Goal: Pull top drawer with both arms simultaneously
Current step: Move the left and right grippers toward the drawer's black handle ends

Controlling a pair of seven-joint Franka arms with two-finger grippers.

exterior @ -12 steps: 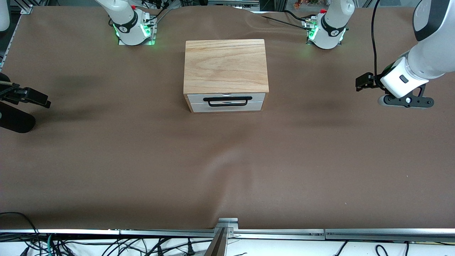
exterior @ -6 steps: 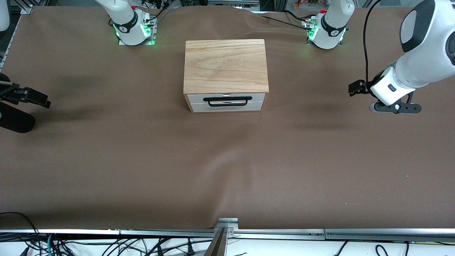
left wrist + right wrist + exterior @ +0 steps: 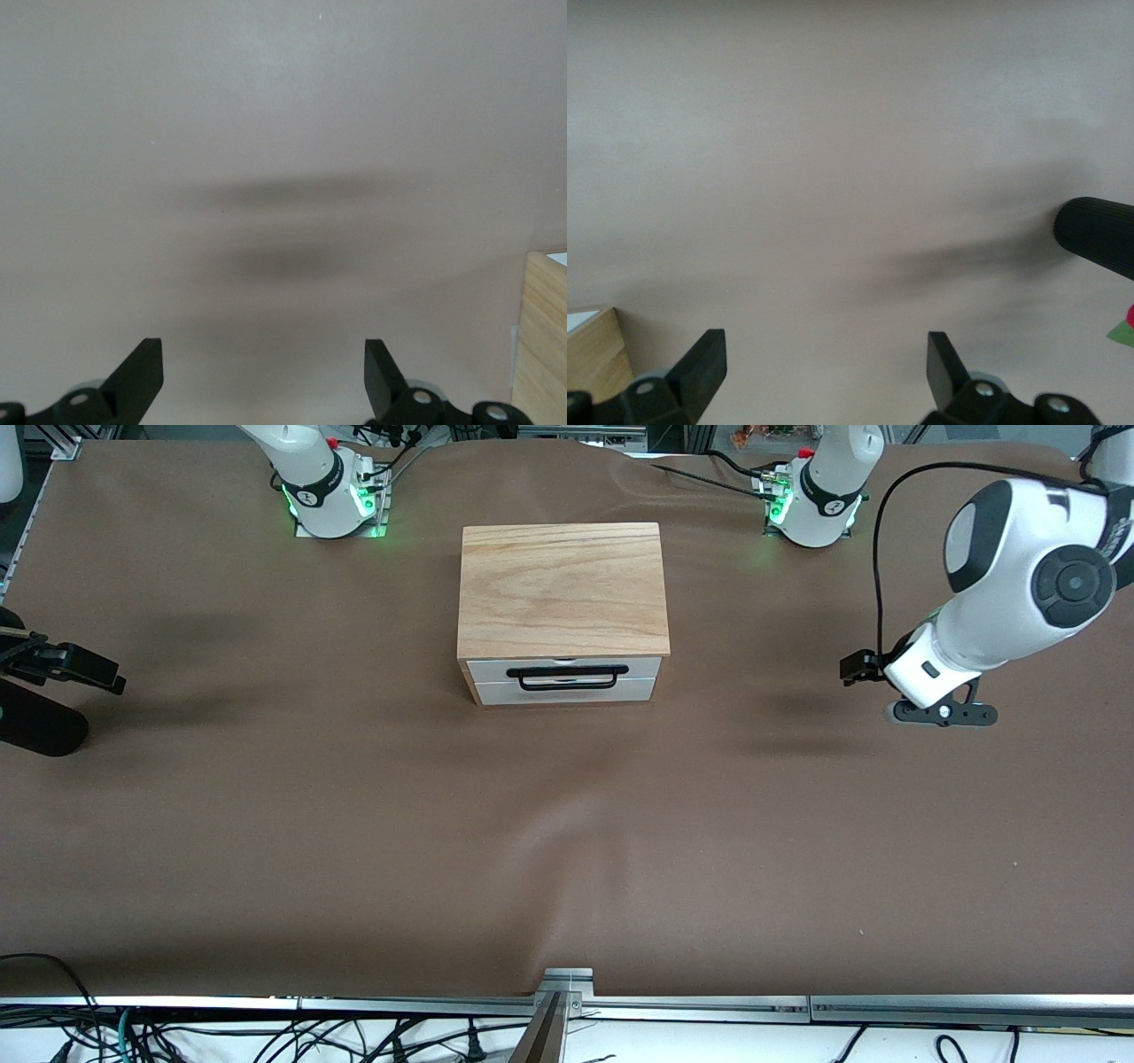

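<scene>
The top drawer (image 3: 489, 668) is the upper white front panel of the oak-topped cabinet (image 3: 563, 589) and sits shut, so its inside is hidden. Its black wire bar handle (image 3: 567, 678) runs across the front. My left gripper (image 3: 943, 715) hangs over bare mat toward the left arm's end of the table, apart from the cabinet. It is open and empty in the left wrist view (image 3: 263, 359). My right gripper (image 3: 53, 664) waits over the mat at the right arm's end, partly cut off. It is open and empty in the right wrist view (image 3: 824, 354).
A second white panel (image 3: 496, 691) sits under the top drawer. A brown mat (image 3: 567, 850) covers the table. A cabinet corner shows in the left wrist view (image 3: 545, 336) and the right wrist view (image 3: 592, 350). A black ribbed cylinder (image 3: 1099, 248) lies near the right gripper.
The left arm has come down toward the table, its gripper staying open. The right arm and the drawer have not moved.
</scene>
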